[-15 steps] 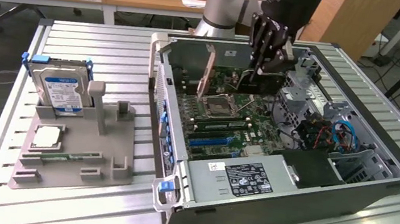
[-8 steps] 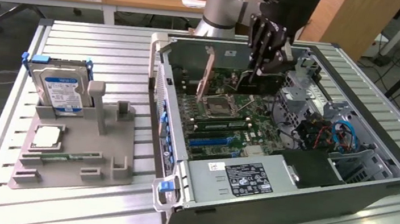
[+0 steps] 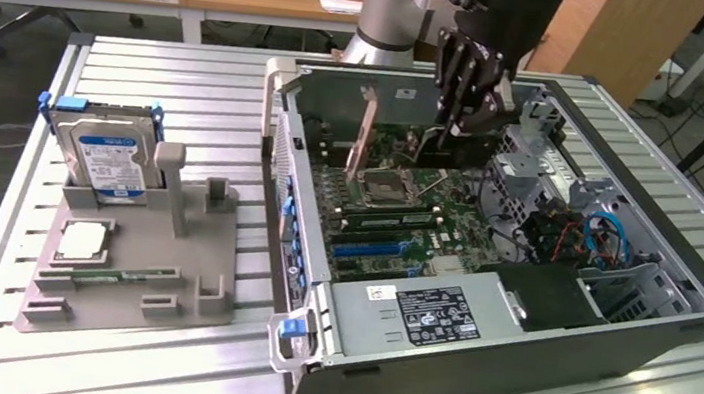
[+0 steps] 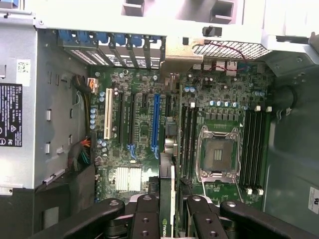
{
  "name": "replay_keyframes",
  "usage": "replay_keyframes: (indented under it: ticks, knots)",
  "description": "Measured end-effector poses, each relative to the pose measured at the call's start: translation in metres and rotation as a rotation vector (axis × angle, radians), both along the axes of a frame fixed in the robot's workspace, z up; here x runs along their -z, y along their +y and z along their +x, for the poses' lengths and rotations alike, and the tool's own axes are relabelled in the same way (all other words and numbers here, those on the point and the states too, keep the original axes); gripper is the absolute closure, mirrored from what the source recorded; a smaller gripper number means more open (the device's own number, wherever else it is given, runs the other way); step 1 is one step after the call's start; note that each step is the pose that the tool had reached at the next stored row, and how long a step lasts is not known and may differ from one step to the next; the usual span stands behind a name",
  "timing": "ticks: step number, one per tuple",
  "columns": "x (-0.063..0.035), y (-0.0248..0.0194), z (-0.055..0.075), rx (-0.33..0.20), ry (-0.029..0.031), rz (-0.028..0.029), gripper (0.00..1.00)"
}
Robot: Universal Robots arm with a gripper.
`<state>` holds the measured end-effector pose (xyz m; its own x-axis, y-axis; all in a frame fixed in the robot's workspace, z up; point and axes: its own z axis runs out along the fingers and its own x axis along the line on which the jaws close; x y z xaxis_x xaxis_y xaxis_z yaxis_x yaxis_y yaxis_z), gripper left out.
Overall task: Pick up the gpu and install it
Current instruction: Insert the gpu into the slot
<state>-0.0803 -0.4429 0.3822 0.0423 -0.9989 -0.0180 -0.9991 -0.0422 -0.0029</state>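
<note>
While hanging over the motherboard (image 3: 390,217) inside the open case (image 3: 658,330), the tool (image 3: 466,122) is pinching the gpu (image 3: 446,150) on edge between its fingers (image 4: 144,216), the card lying in line with the blue slot (image 4: 155,119) beside the empty socket (image 4: 215,155), well apart from the hard drive (image 3: 107,162) on the surface (image 3: 179,75).

Computer case (image 3: 505,377) is set on the table (image 3: 177,85). The motherboard (image 3: 415,235) is laid on the case floor, and the gpu (image 3: 450,149) is held on edge above it. A holder (image 3: 200,289) is placed on the case's exterior-view left, with the hard drive (image 3: 107,162), processor (image 3: 81,240) and memory stick (image 3: 121,276) carried on it.
</note>
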Motion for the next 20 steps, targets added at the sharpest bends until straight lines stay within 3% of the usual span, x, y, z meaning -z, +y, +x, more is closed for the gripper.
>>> replay_keyframes:
  ticks: [20]
  knots:
    - [0.0057, 0.0000, -0.0001, 0.022, 0.0000, -0.0001, 0.74]
